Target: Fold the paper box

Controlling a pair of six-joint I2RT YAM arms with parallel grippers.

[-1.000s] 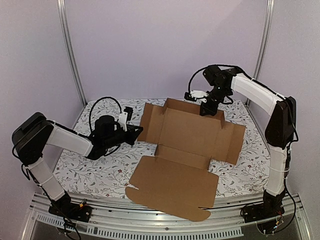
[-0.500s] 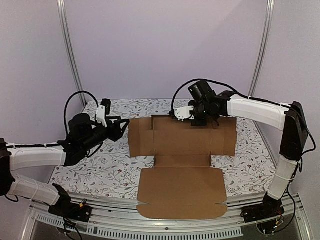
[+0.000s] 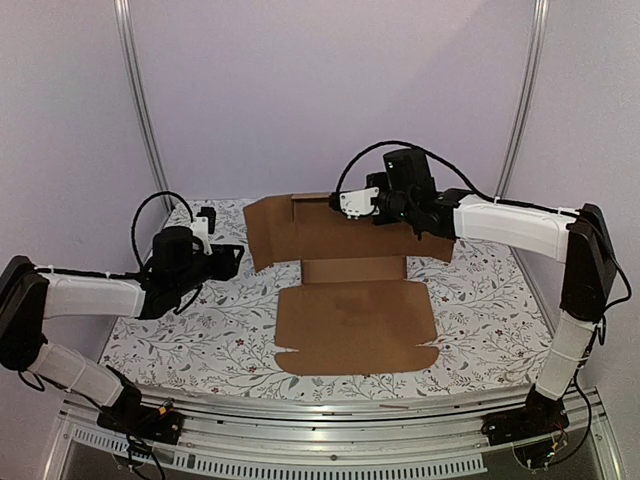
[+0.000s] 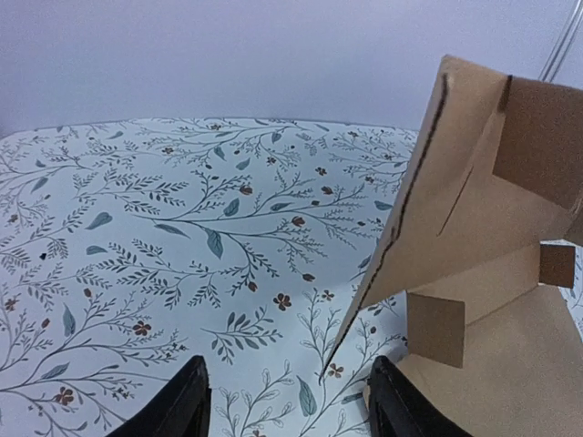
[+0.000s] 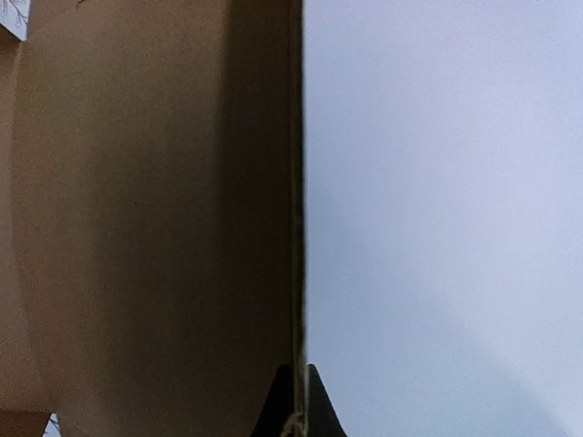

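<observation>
The left fingers [image 4: 284, 401] are released with nothing between them, just beside the tilted panel's left corner. If they miss that corner, the unsupported side may sag or twist. The paper box [image 3: 355, 320] is plain brown cardboard in the middle of the flowered worktop [image 3: 190, 335]. Its near panel lies flat and its far panel, with flaps, tilts up. The right fingers [image 5: 296, 405] are clenched on that panel's top edge, and so narrow a pinch could slip or crease it.

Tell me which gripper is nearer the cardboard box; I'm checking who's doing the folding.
Right. The right gripper is shut on the raised back edge of the box; the left gripper is open beside its left flap, not holding it.
</observation>
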